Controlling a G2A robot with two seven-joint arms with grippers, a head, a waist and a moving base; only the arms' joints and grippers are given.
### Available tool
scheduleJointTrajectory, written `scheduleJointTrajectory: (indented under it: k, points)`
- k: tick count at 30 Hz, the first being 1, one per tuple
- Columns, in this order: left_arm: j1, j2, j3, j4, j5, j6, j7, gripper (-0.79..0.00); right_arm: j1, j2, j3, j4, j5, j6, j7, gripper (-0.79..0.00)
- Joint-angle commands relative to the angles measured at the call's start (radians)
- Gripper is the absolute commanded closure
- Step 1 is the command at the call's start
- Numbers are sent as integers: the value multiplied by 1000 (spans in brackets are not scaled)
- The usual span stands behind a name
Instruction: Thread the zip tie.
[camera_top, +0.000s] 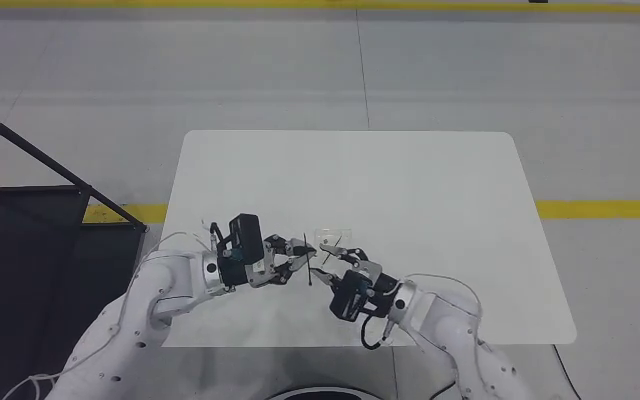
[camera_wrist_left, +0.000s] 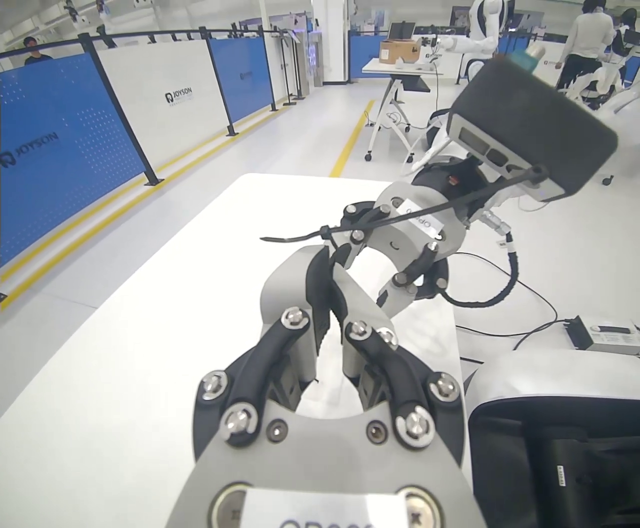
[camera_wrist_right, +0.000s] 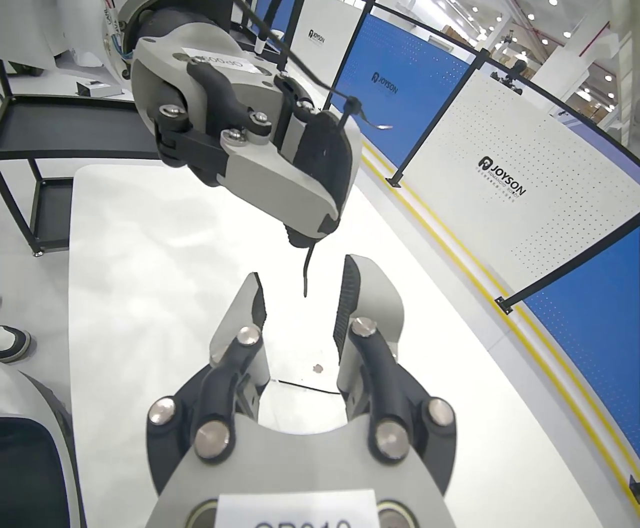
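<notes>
Zip tie (camera_wrist_left: 325, 233): it is up off the desk (camera_top: 420, 200), over the near middle, pinched between the pads of the left gripper (camera_wrist_left: 327, 255), which is closed tight on it. Its head sits just past the fingertips. A black strap runs crosswise through the head, with a short curled tip sticking out on one side. The long part on the other side slants away to a small block at its far end, near the right arm's wrist. A thin tail hangs out of the opposite side of the pads. I cannot tell whether all this is one tie looped on itself or two ties.

The right gripper (camera_wrist_right: 302, 280) faces the left one, close by, with its jaws partly open and holding nothing. The tail's end shows between its fingertips and touches neither. A thin black strip (camera_wrist_right: 305, 387) lies on the desk under it.
</notes>
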Motion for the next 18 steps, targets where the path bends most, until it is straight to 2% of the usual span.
scheduleJointTrajectory:
  k: [1,4,5,8,9,18]
  points:
    - [1,-1,2,1,2,0,0,0,0,-1,-4,-3,-4,8,-4,-336]
    - [-1,-2,4,1,4,-3,-1,0,2,-2,-8,-2,-9,10,-6,-259]
    - [-1,-3,4,2,4,-3,-1,0,2,-2,-9,-2,-10,10,-8,-172]
    - [-1,-4,3,3,7,-1,1,0,2,-2,-10,-2,-12,12,-11,-25]
    - [0,-4,2,3,8,-1,2,0,2,-2,-10,-1,-14,13,-11,0]
    - [4,-6,-4,3,9,-3,0,0,-2,-3,-12,-4,-20,13,-12,0]
